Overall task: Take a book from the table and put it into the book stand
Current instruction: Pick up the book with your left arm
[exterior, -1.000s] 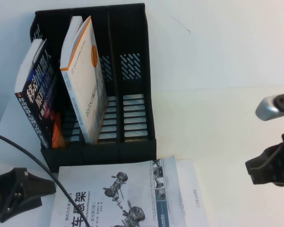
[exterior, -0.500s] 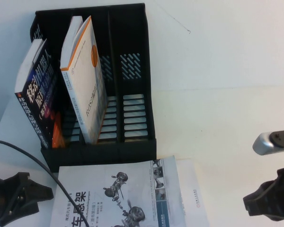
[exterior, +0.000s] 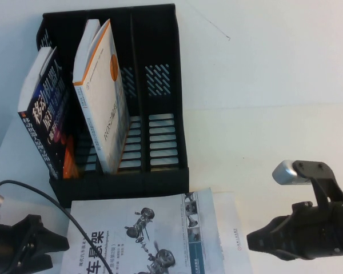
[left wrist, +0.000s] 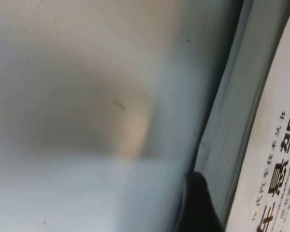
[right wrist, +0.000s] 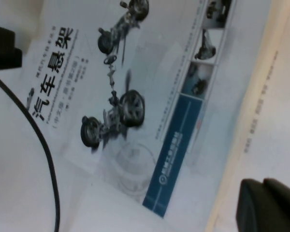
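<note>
White bench point(exterior: 286, 74); our left gripper point(exterior: 48, 246) and right gripper point(exterior: 260, 241) flank the book point(exterior: 154, 234); the left is open, the right closed; the book stand point(exterior: 160, 148) rightmost compartment stands free.

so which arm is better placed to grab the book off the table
Probably either: the left gripper sits at the left edge of the book on the table, and the right gripper points at its right edge.

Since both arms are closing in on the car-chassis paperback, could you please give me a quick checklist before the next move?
1. Pale grey-white paperback flat on the white table: ok.
2. Black plastic three-slot book stand has a free slot, its rightmost: ok.
3. Left gripper beside the paperback's left edge: ok.
4. Right gripper near its right edge: ok.
5. Grippers' finger opening: left open, right closed.
6. Black cable crossing the cover: not ok.
</note>
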